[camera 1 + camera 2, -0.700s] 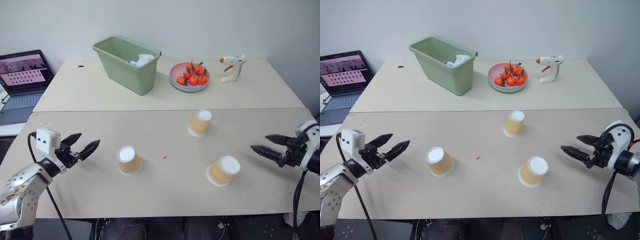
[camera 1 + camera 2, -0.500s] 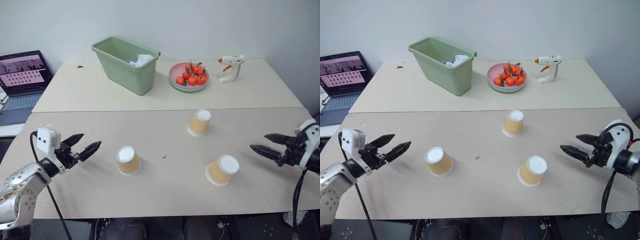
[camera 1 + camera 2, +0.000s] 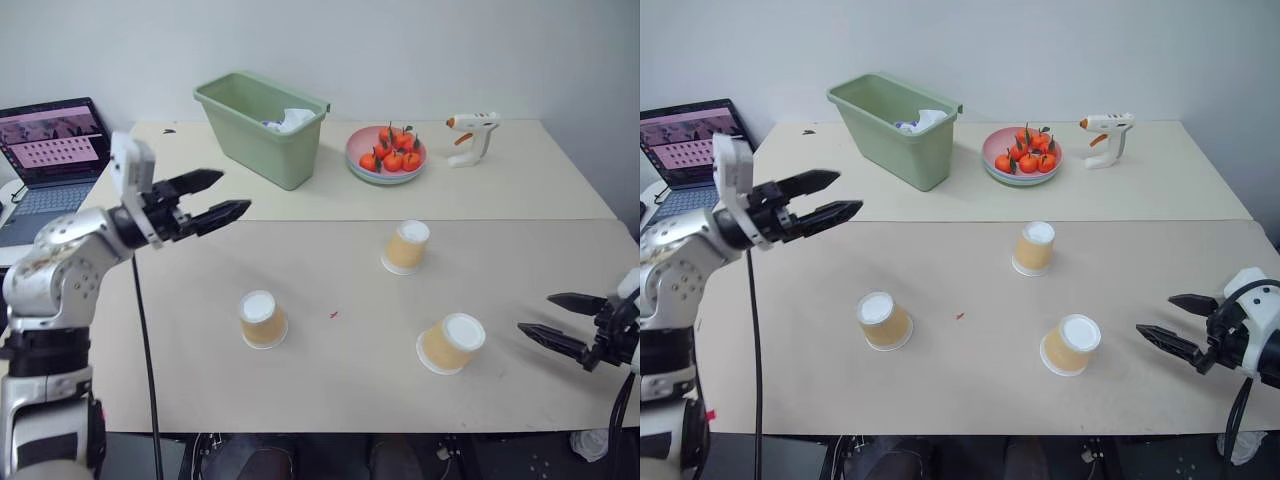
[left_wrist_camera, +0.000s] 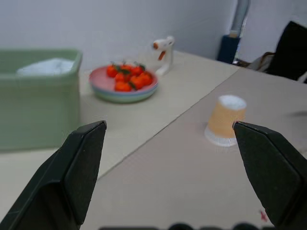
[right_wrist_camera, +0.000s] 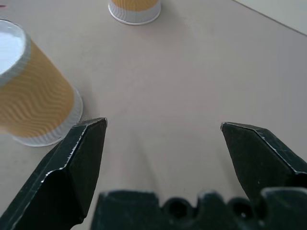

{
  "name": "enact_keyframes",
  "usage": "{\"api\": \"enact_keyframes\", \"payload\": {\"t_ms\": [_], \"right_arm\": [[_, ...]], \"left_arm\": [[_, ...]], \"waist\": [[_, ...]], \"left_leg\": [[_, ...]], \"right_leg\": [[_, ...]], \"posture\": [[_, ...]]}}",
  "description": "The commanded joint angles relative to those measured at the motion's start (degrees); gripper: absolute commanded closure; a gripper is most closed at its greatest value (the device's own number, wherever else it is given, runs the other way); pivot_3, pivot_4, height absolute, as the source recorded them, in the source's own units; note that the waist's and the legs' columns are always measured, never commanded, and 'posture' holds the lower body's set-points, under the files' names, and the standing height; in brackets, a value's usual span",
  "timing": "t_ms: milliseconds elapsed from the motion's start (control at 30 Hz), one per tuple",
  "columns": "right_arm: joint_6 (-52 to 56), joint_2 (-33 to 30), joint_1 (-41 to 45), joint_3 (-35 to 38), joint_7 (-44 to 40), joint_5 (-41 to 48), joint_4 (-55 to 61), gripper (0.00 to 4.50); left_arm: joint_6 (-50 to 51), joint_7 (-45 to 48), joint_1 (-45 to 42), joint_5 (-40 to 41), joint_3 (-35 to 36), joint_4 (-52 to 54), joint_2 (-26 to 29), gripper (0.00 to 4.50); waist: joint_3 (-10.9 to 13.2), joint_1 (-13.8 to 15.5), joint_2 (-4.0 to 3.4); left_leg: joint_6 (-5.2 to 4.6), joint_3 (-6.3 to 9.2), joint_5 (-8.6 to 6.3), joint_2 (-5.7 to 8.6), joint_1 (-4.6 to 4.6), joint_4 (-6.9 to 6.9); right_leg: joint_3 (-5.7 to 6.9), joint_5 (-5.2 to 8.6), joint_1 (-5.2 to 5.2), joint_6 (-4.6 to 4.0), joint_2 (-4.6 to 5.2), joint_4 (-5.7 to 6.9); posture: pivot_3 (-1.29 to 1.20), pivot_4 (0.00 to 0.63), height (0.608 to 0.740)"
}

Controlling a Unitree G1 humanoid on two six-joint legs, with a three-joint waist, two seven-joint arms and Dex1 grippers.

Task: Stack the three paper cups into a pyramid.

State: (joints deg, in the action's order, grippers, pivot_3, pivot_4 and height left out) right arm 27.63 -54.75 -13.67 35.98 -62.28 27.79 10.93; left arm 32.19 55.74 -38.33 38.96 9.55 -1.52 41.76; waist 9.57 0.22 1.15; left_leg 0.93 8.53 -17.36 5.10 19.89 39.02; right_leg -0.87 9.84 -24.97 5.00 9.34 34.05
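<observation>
Paper cup point(image 3: 450, 343) just beside open right hand point(image 3: 560, 320).

Laptop point(image 3: 50, 150) cut by frame edge; bin point(image 3: 262, 128) contents unclear

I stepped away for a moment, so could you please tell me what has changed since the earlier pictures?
The left gripper has risen from low over the table's left side, jaws open and empty. The right gripper has shifted slightly, open too. The three cups stand apart, untouched.
</observation>
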Motion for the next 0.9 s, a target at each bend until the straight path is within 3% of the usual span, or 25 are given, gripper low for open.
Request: {"api": "enact_keyframes", "payload": {"t_ms": [33, 167, 367, 900], "right_arm": [[3.5, 1.7, -4.2, 5.5, 0.6, 3.5, 8.4, 0.03], [8.2, 5.6, -9.0, 6.5, 2.6, 8.9, 18.9, 0.03], [10.6, 9.2, -10.6, 1.6, 7.9, 11.9, 28.3, 0.03], [5.1, 10.4, -3.0, -10.8, 10.4, 7.2, 21.4, 0.03]], "left_arm": [[-1.2, 3.4, -3.3, -0.7, -3.8, -0.3, -3.3, 0.0], [-0.9, 5.5, -5.0, -0.9, -6.5, -0.3, -7.0, 0.0], [-0.4, 8.2, -4.1, -0.9, -8.2, 1.0, -8.0, 0.0], [7.2, 5.9, -0.8, 3.9, -2.9, 8.2, -4.5, 0.0]], "waist": [[0.0, -0.4, 0.0], [0.0, -0.8, 0.02], [0.0, -1.0, 0.02], [0.0, -0.9, 0.02]], "left_leg": [[0.01, -0.02, 0.0, 0.01, -0.01, 0.0], [0.02, -0.03, 0.01, -0.04, 0.02, 0.04], [-0.08, -0.06, -0.04, -0.04, -0.04, 0.13], [-0.07, -0.05, -0.04, -0.02, -0.04, 0.19]], "right_leg": [[-0.02, 0.0, 0.0, 0.0, 0.01, 0.0], [-0.04, 0.0, -0.01, 0.01, -0.03, 0.02], [-0.12, -0.03, 0.04, 0.05, -0.05, 0.05], [-0.12, -0.04, 0.04, 0.06, -0.05, 0.05]], "posture": [[0.0, 0.15, 0.725], [0.0, 0.15, 0.725], [0.0, 0.15, 0.725], [0.0, 0.15, 0.725]]}}
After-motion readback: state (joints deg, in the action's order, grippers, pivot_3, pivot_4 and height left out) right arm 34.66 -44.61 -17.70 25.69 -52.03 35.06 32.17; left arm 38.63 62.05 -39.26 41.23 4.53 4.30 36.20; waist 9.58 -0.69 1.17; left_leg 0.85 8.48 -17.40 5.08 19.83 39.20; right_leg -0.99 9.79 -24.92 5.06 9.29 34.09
